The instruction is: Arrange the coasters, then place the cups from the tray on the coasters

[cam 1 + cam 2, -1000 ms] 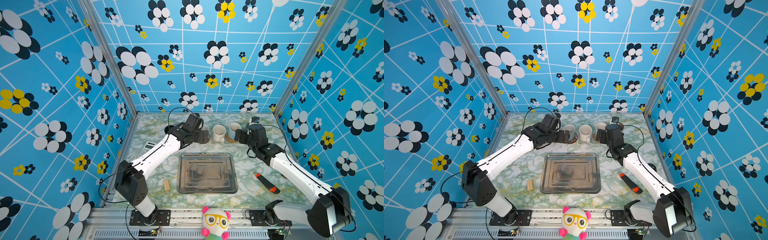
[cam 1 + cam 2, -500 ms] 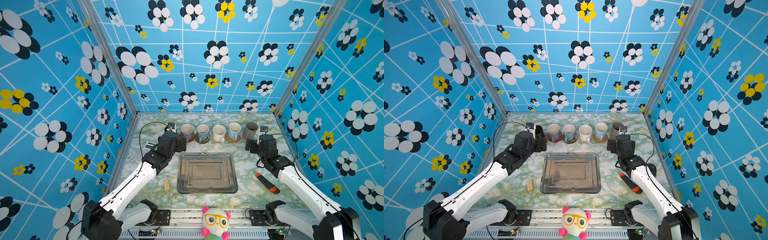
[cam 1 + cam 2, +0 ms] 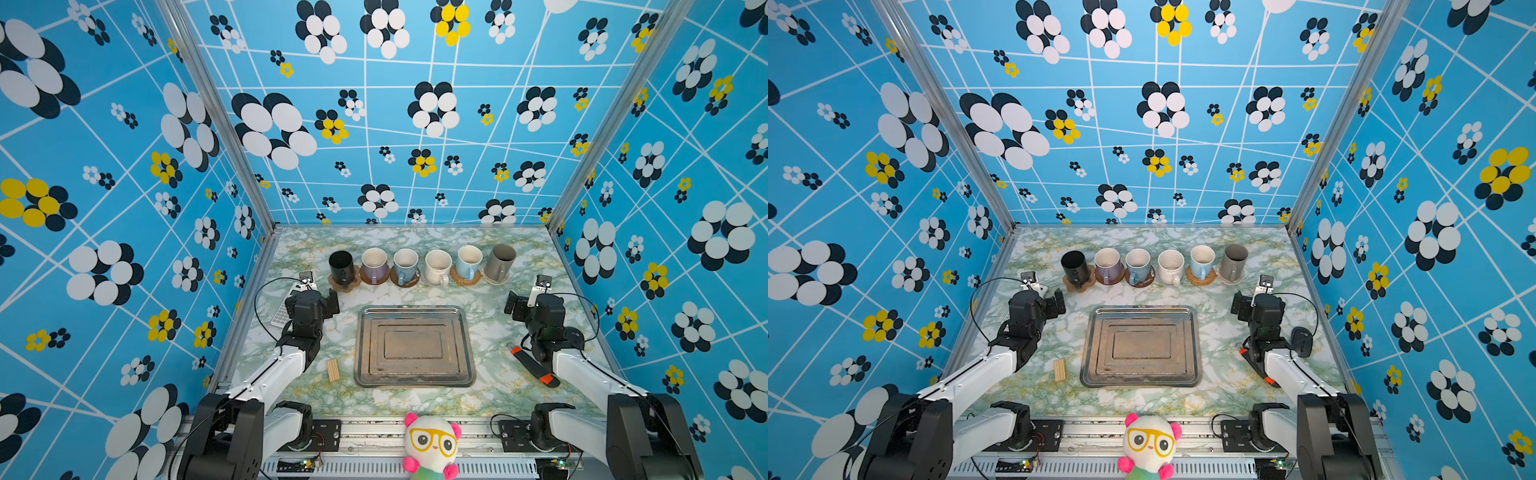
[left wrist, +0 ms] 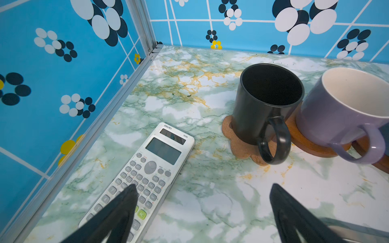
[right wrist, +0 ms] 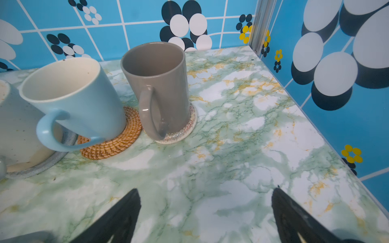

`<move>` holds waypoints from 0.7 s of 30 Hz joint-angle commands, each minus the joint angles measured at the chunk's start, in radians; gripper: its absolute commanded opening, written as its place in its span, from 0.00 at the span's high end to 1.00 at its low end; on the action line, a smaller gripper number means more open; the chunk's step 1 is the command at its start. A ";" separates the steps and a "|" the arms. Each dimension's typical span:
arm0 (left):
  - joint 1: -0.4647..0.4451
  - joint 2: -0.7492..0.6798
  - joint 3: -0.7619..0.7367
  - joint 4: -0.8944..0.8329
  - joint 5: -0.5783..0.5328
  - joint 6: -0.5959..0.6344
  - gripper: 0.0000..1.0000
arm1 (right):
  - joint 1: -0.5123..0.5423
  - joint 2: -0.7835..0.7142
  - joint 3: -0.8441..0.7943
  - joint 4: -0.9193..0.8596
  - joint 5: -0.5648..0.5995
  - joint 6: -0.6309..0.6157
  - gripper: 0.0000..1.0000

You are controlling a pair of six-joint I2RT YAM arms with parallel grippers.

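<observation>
Steel tray (image 3: 413, 376) lies in the middle of the table (image 3: 490, 332). Behind it six cups (image 3: 437, 266) stand in a row, each one on its own coaster (image 5: 109, 145). My left gripper (image 4: 203, 189) is spread wide near the black cup (image 4: 265, 101), by a calculator (image 4: 151, 168). My right gripper (image 5: 206, 193) is spread wide near the grey cup (image 5: 164, 84). Both hold nothing.
</observation>
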 commanded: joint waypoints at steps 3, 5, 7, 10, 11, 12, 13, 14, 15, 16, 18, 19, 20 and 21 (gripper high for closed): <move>0.049 0.120 -0.022 0.227 0.104 0.064 0.01 | -0.010 0.141 -0.007 0.261 -0.042 -0.024 0.01; 0.062 0.172 -0.026 0.292 0.101 0.073 0.01 | -0.011 0.204 -0.014 0.337 -0.050 -0.026 0.01; 0.076 0.178 -0.015 0.276 0.139 0.080 0.01 | -0.015 0.250 -0.018 0.391 -0.048 -0.027 0.01; 0.101 0.197 -0.028 0.336 0.169 0.085 0.01 | -0.018 0.322 -0.020 0.460 -0.070 -0.028 0.01; 0.113 0.228 -0.060 0.423 0.187 0.082 0.01 | -0.019 0.350 -0.016 0.478 -0.080 -0.033 0.01; 0.126 0.277 -0.086 0.510 0.195 0.073 0.01 | -0.020 0.366 -0.014 0.499 -0.093 -0.037 0.01; 0.139 0.331 -0.104 0.596 0.207 0.058 0.01 | -0.021 0.356 -0.010 0.468 -0.098 -0.037 0.01; 0.151 0.373 -0.108 0.649 0.232 0.055 0.01 | -0.022 0.343 -0.010 0.448 -0.096 -0.034 0.01; 0.154 0.381 -0.103 0.662 0.268 0.065 0.01 | -0.024 0.345 -0.012 0.458 -0.093 -0.033 0.01; 0.154 0.358 -0.090 0.600 0.300 0.069 0.01 | -0.024 0.354 -0.017 0.482 -0.089 -0.030 0.01; 0.156 0.367 -0.067 0.565 0.309 0.073 0.01 | -0.025 0.356 -0.003 0.458 -0.082 -0.027 0.01; 0.155 0.371 -0.055 0.551 0.306 0.074 0.01 | -0.026 0.355 0.010 0.431 -0.076 -0.027 0.01; 0.155 0.363 -0.042 0.513 0.307 0.075 0.01 | -0.025 0.353 0.013 0.420 -0.076 -0.027 0.01; 0.153 0.364 -0.041 0.512 0.304 0.077 0.01 | -0.025 0.352 0.014 0.419 -0.076 -0.028 0.01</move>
